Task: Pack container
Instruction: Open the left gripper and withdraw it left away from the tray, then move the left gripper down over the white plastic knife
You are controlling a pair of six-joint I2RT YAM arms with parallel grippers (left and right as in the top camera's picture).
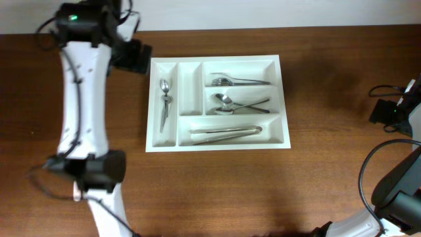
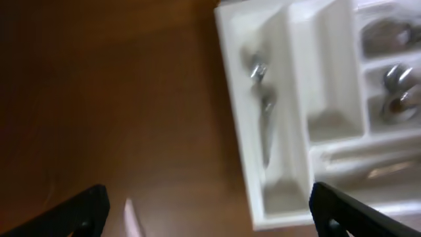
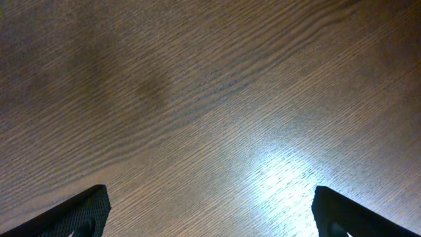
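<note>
Container on table, cutlery inside

Overhead view evenly lit, sharp, white container bright against dark table, left wrist view dim, heavily blurred throughout, right wrist view crisp, glare patch at 5 o'clock.

- A dark brown wooden tabletop with fine grain is seen across nearly the whole overhead view.
- A pale strip, probably a wall, is seen beyond its far edge.
- A bright patch of reflected light is shown on the wood.
</note>
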